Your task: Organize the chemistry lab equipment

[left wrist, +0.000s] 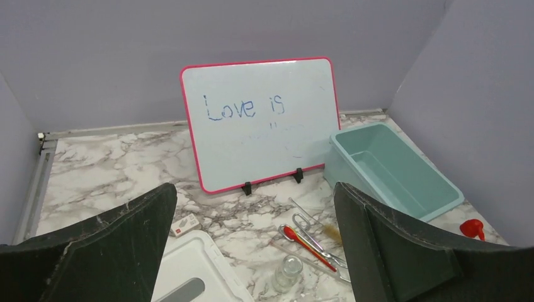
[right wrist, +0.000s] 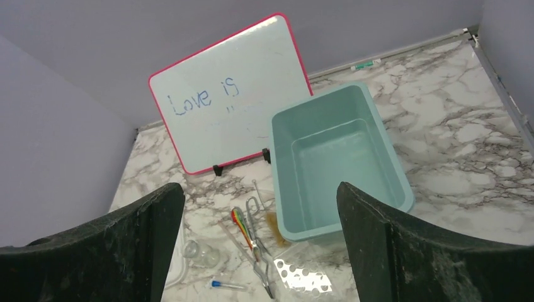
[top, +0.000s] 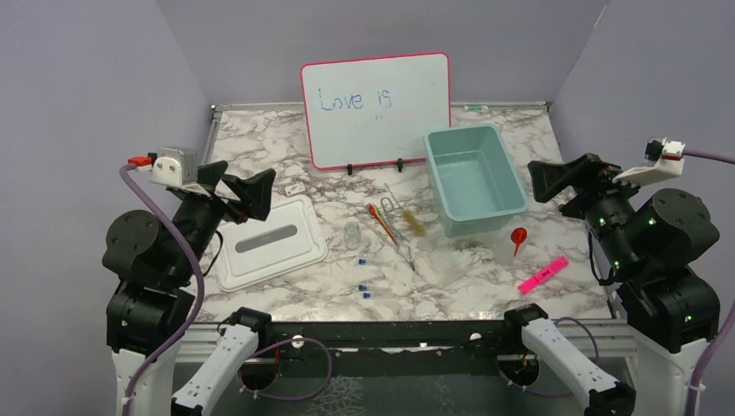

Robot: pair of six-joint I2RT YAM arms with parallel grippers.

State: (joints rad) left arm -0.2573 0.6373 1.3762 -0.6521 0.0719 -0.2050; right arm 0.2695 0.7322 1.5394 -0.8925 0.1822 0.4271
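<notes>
The teal bin [top: 485,223] sits on the marble counter [top: 277,147] with its long axis running from the near edge toward the back, and nothing lies inside it. All of the lab equipment is outside the bin, most of it just off the bin's left side. The thin red and orange sticks [top: 382,221] lie diagonally, the rounded red end pointing away to the back left and the other end toward the near edge and slightly right. The metal tweezers [top: 404,249] lie nearly along the same slant and touch or cross the sticks; which one cannot be told. The wire brush [top: 414,224] lies closest to the bin's left wall, its brownish bristles at the near end and its wire handle pointing back. The clear beaker [top: 352,234] stands upright farther left of the bin than the sticks. The small red funnel [top: 518,237] rests just in front of the bin's near wall, its spout pointing toward the near edge.

Left hand [left wrist: 254,186]: fingers spread wide, gripping nothing, well left of the bin. Right hand [right wrist: 259,186]: likewise wide apart and bare, to the bin's right.
</notes>
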